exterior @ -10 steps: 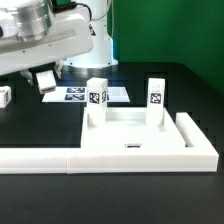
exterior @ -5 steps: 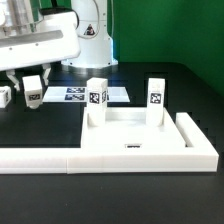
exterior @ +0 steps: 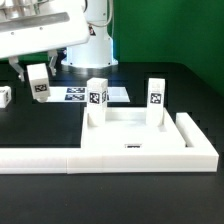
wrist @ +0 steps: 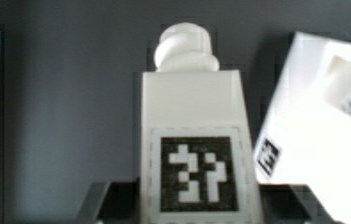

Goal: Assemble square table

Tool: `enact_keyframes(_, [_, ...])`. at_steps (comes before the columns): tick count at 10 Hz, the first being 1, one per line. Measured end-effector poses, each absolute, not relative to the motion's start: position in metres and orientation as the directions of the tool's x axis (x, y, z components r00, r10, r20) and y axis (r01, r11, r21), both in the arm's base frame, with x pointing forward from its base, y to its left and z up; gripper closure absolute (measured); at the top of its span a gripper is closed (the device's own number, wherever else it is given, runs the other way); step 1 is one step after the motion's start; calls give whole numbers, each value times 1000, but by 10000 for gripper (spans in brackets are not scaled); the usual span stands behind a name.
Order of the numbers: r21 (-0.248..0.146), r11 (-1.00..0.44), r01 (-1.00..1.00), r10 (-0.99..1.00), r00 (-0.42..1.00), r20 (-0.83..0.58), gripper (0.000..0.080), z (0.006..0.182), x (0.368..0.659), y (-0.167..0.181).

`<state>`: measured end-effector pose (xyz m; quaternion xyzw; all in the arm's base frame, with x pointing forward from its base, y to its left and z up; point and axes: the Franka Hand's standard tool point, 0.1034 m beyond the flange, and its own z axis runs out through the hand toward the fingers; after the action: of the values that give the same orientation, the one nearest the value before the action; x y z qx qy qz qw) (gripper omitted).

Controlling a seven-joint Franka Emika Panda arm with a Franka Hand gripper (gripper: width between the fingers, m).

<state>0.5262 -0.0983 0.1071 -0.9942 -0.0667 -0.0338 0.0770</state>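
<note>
My gripper (exterior: 37, 68) is shut on a white block leg (exterior: 39, 84) with a black-and-white tag and holds it above the black table at the exterior view's left. In the wrist view the leg (wrist: 197, 120) stands between the dark fingers (wrist: 122, 200) of the gripper (wrist: 198, 205), its screw tip pointing away. The white square tabletop (exterior: 128, 131) lies in the barrier's corner, with two legs standing on it, one left (exterior: 96, 101) and one right (exterior: 156, 100). Another loose leg (exterior: 5, 96) lies at the far left.
The long white L-shaped barrier (exterior: 60, 160) runs along the front and up the right side. The marker board (exterior: 74, 95) lies behind the tabletop. The robot base (exterior: 92, 45) stands at the back. A white tagged part (wrist: 323, 110) lies close beside the held leg.
The arm has shifted and lifted. The held leg dipped towards the left and now hangs a little higher, upright in the gripper. The tabletop and its legs have not moved.
</note>
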Motion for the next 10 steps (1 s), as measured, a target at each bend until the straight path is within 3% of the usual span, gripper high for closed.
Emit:
enact_keyframes(2, [-69,-978,196,181,966,182,509,110,547,-84])
enact_keyframes(6, [-82,-979,189,173,971,165,509,107,542,-85])
enact_keyframes(10, [-119,-981,153,130,975,182,509,113,565,-42])
